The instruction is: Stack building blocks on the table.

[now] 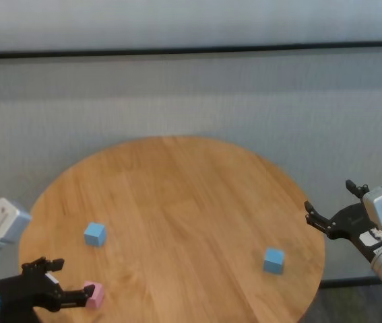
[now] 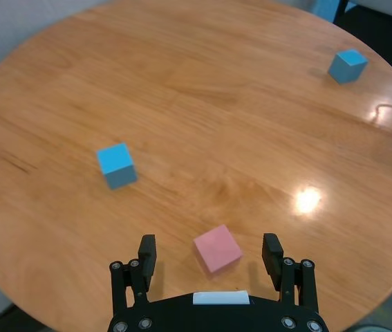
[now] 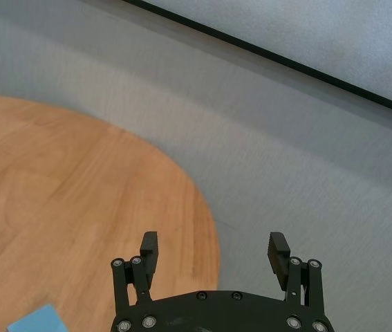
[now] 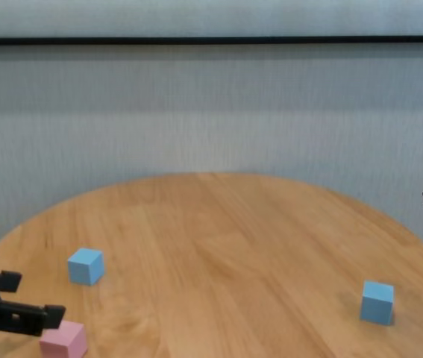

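Resting apart on the round honey-coloured wooden table [image 1: 177, 195] are three small matte cubes: a pale pink block [image 2: 217, 248] near the left edge, sitting skewed below and ahead of the spread fingers of the left gripper [image 2: 211, 253], untouched; one light blue block [image 1: 95, 234] just beyond; another blue block [image 1: 274, 260] right. The right gripper [image 1: 335, 202] hovers open off the table's right rim.

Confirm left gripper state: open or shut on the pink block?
Open. The left gripper has its fingers spread wide above the table, not yet down around the pink block; the block rests on the table.

Table [image 1: 177, 195] centre bare; 3 blocks [image 1: 95, 234] well apart.
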